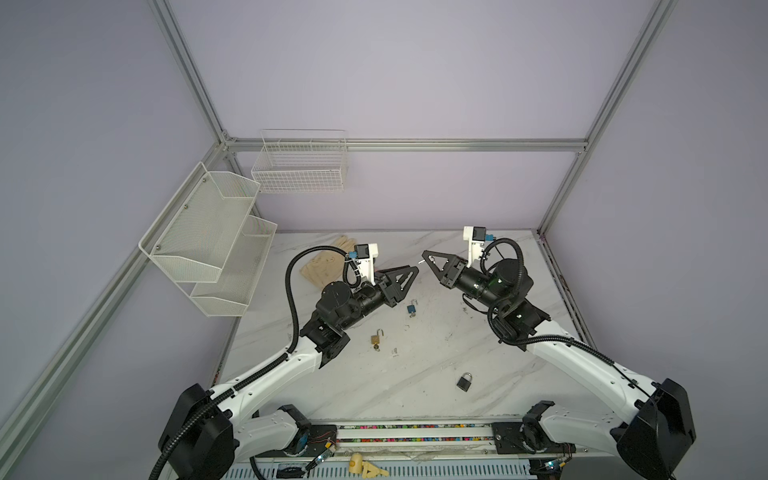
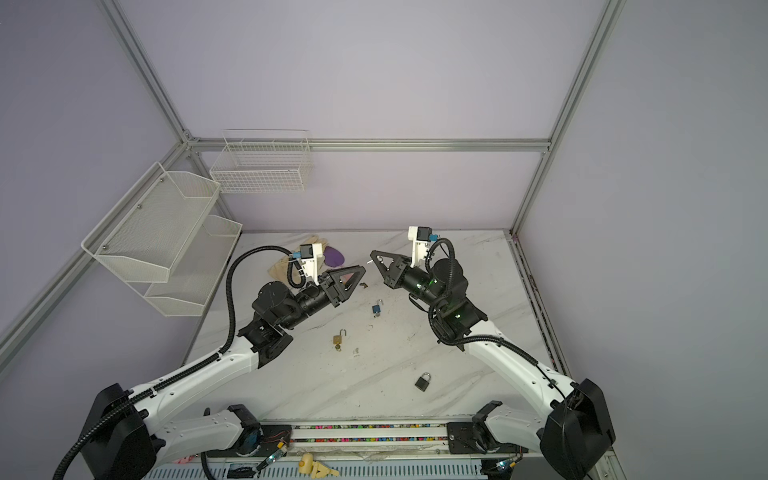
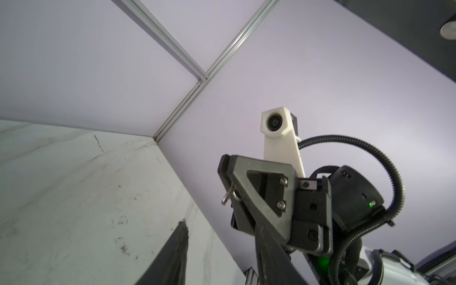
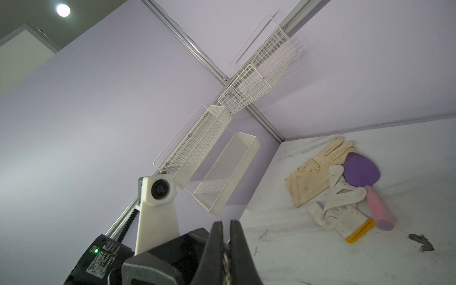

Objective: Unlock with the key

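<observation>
- Above the middle of the table (image 1: 415,386), the left gripper (image 1: 414,271) and the right gripper (image 1: 424,254) are raised and point at each other, tips near but not touching, in both top views.
- Right gripper: jaws together, clamped on a small silver key (image 3: 228,197). The key juts out sideways just behind the fingertips. In the right wrist view a glint of metal shows between its fingers (image 4: 214,237).
- Left gripper: its fingers (image 3: 172,254) stand apart in the left wrist view, with bare table between them and nothing held.
- Under the left gripper's tip, flat on the table: a blue padlock (image 1: 411,308), shackle raised.
- Further toward the robot's base from the left gripper: a brass padlock (image 1: 377,337), shackle swung open.
- Base-ward of the right gripper, well apart from both grippers: a dark grey padlock (image 1: 464,381), shackle down.
- Beyond the left gripper, toward the far wall: gloves (image 4: 311,177) and a purple paddle (image 4: 360,172) with a pink handle, touching each other.
- Writing: markings on the padlocks and key are too small to read. A label (image 4: 98,259) with a square code sits on the left arm's black housing, its print illegible.
</observation>
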Controlling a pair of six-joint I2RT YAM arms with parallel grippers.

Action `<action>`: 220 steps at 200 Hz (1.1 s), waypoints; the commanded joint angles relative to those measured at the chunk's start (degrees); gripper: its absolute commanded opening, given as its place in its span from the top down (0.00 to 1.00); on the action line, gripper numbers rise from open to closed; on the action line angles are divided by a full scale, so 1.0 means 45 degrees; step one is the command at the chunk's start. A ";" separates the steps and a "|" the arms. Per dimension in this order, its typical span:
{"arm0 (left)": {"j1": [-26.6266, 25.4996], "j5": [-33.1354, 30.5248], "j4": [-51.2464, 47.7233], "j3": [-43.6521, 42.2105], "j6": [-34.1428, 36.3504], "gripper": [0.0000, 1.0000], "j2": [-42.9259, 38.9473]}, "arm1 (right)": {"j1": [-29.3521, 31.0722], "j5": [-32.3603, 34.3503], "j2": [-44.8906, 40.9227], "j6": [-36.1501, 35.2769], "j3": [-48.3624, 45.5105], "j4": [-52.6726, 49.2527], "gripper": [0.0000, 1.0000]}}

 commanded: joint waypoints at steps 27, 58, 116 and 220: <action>-0.0304 -0.1790 0.2568 -0.0402 -0.1389 0.62 0.0454 | 0.0546 0.1082 -0.0177 0.0791 -0.0471 0.1576 1.00; -0.0399 -0.1560 0.3171 -0.0184 -0.1767 0.71 0.0928 | 0.0695 0.1445 -0.0321 0.0781 -0.0617 0.1706 1.00; -0.0589 -0.1513 0.3424 -0.0036 -0.1781 0.77 0.1266 | 0.0715 0.1380 -0.0136 0.1026 -0.0710 0.2328 1.00; -0.0644 -0.1242 0.3869 0.0363 -0.1563 0.89 0.1609 | 0.0832 0.1376 0.0266 0.1186 -0.0824 0.2559 1.00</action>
